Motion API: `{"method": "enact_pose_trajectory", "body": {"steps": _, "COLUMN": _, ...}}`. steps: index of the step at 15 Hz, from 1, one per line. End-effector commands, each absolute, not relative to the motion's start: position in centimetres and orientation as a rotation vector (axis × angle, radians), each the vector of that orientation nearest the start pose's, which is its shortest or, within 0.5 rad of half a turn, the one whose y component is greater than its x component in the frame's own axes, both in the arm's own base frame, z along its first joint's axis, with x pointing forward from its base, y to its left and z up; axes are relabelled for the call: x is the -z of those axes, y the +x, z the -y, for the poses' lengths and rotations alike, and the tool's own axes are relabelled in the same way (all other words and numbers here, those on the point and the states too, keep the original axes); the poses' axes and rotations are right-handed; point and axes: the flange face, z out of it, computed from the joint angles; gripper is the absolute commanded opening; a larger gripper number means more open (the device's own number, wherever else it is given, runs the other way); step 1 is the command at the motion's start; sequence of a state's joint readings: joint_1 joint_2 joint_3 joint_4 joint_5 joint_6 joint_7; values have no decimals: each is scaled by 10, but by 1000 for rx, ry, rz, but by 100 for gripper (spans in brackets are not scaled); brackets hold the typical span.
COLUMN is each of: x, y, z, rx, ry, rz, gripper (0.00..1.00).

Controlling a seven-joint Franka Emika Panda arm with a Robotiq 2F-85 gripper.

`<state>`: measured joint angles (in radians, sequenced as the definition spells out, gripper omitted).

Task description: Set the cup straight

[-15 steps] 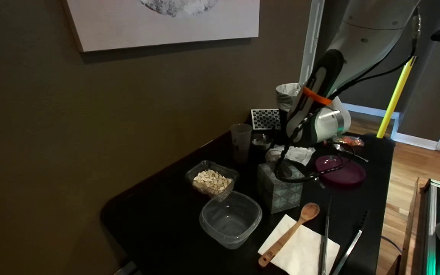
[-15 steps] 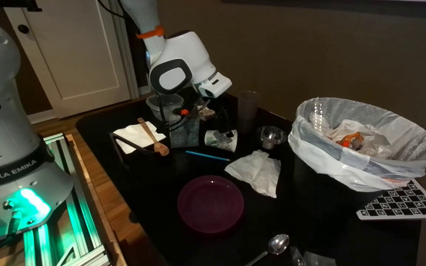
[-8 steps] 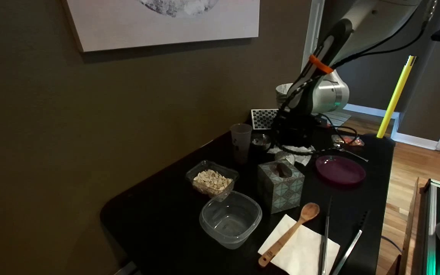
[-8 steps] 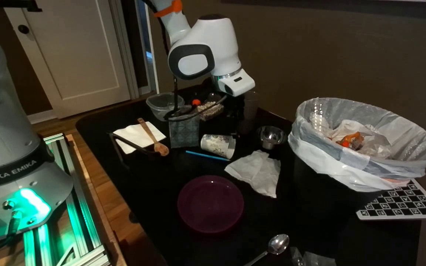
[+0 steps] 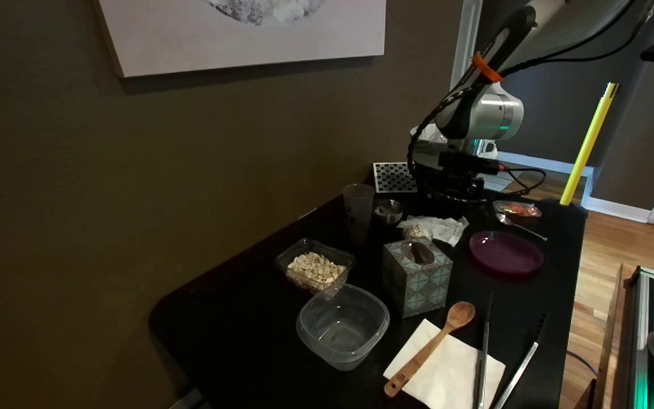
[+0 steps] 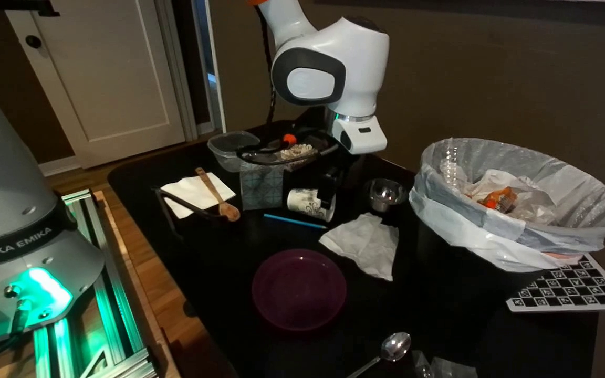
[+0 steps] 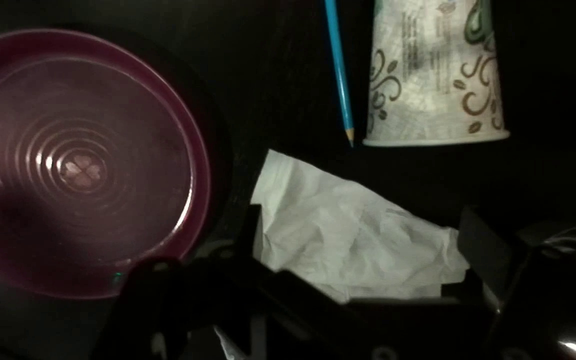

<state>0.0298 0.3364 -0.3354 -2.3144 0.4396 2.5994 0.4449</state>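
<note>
The cup (image 6: 302, 202) is a white paper cup with a leafy swirl print. It lies on its side on the black table, just beside the tissue box, its open end turned away from the box. In the wrist view the cup (image 7: 433, 75) is at the top right, rim toward the gripper; its inside is hidden. In an exterior view only a bit of the cup (image 5: 418, 232) shows behind the box. My gripper (image 7: 368, 240) is open and empty, pointing down above the crumpled napkin, apart from the cup. A dark finger partly covers the cup's rim in an exterior view.
The greenish tissue box (image 5: 418, 278) stands beside the cup. A blue pencil (image 6: 294, 221), white napkin (image 6: 363, 244), purple plate (image 6: 299, 291), metal bowl (image 6: 385, 194) and dark tumbler (image 5: 358, 213) are close by. A lined trash bin (image 6: 518, 247) stands beyond.
The arm has moved away from the tissue box and turned so the gripper points down. The cup has rolled slightly and still lies on its side.
</note>
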Motion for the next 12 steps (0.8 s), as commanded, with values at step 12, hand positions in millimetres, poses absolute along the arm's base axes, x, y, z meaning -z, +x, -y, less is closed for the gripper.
{"method": "enact_pose_trajectory", "body": {"steps": 12, "x": -142, "y": 522, "z": 203, "rx": -441, "ry": -2324, "rz": -1671, "gripper": 100}}
